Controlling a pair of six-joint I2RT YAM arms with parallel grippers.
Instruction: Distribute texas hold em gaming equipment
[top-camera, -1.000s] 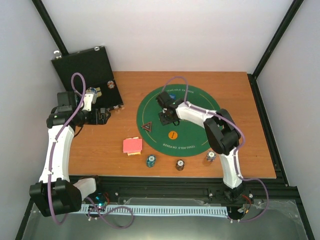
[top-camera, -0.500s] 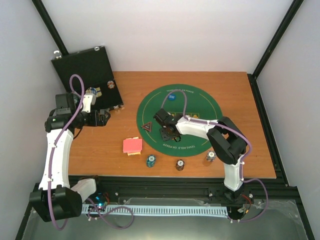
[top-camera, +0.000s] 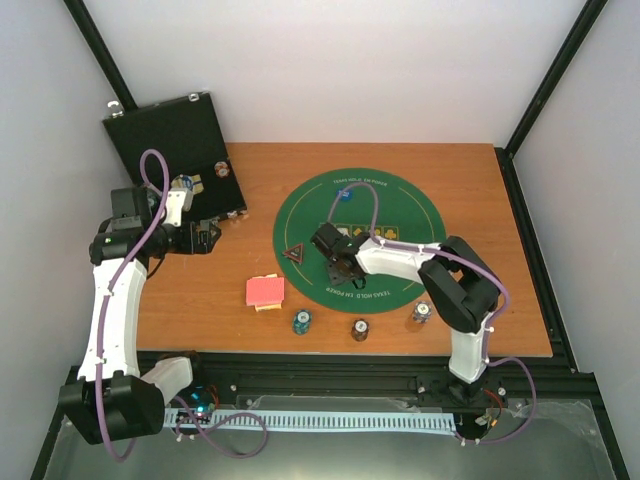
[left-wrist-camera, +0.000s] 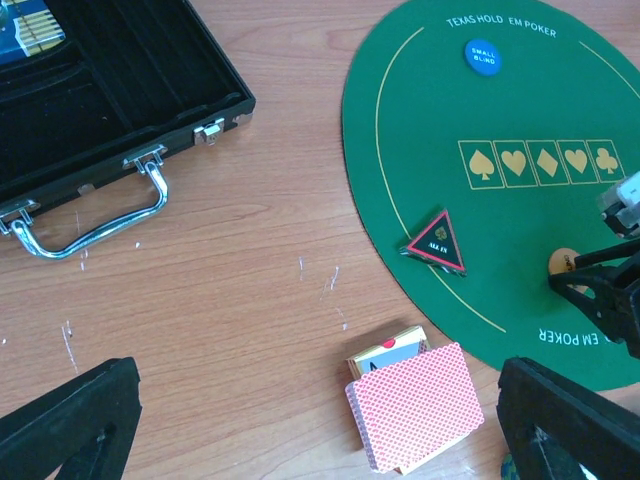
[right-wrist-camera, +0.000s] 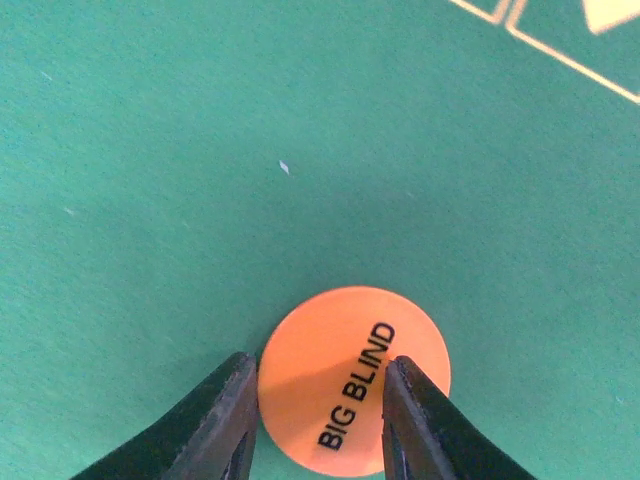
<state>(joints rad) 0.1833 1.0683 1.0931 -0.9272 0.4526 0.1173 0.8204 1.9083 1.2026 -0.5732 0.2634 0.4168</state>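
The round orange "BIG BLIND" button (right-wrist-camera: 355, 375) lies flat on the green mat (top-camera: 400, 215). My right gripper (right-wrist-camera: 318, 405) is low over it and open, one finger at the button's left edge and the other over its right part; in the top view the gripper (top-camera: 340, 266) hides the button. The blue button (top-camera: 344, 195) lies on the far side of the mat and the dark triangular button (top-camera: 294, 254) on its left edge. Red-backed cards (left-wrist-camera: 413, 405) lie on their box. My left gripper (left-wrist-camera: 318, 410) is wide open and empty above the wood, left of the cards.
A teal chip (top-camera: 301, 322), a brown chip (top-camera: 360, 330) and a purple-white chip (top-camera: 421, 313) stand along the table's near edge. An open black case (top-camera: 175, 140) with a metal handle (left-wrist-camera: 95, 215) sits at the far left, with more chips inside.
My right gripper has moved from the far middle of the mat toward the near side and come down over the orange button. My left arm has shifted only slightly.
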